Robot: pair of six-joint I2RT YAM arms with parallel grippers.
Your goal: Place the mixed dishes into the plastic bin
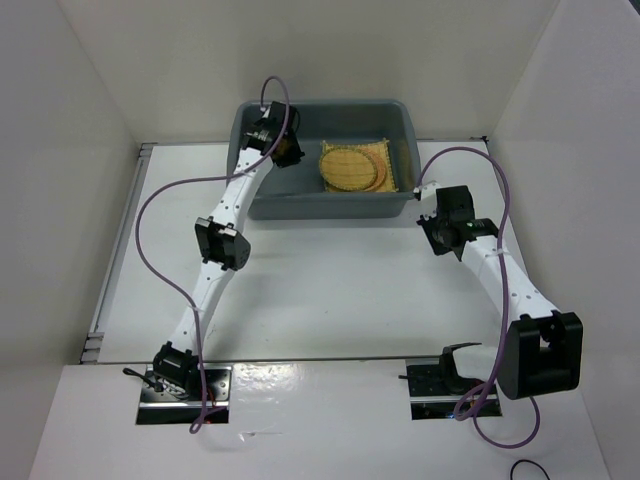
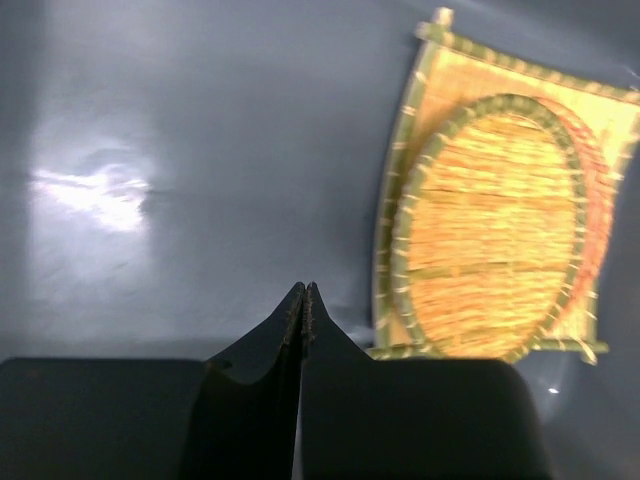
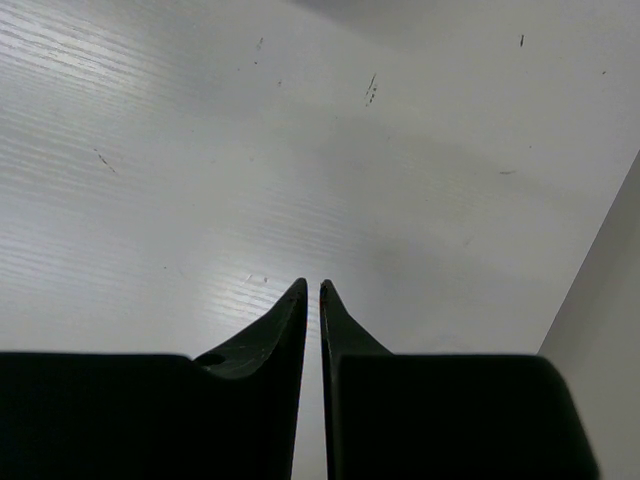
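The dark grey plastic bin [image 1: 330,207] stands at the far middle of the table. In its right half lies the square yellow slatted mat [image 1: 390,150]. The paler yellow round disc [image 1: 349,168] lies on the mat, over the orange-brown disc, of which only a rim [image 1: 385,176] shows. My left gripper [image 1: 287,152] is shut and empty, over the bin's bare left floor [image 2: 200,120], left of the stack. The left wrist view shows the mat [image 2: 405,150], pale disc [image 2: 490,220] and orange rim [image 2: 598,200]. My right gripper [image 1: 432,230] is shut and empty above the table, right of the bin.
White walls enclose the table on the left, back and right. The right wrist view shows bare white tabletop [image 3: 250,150] under the right gripper [image 3: 312,288], with the right wall [image 3: 610,300] close by.
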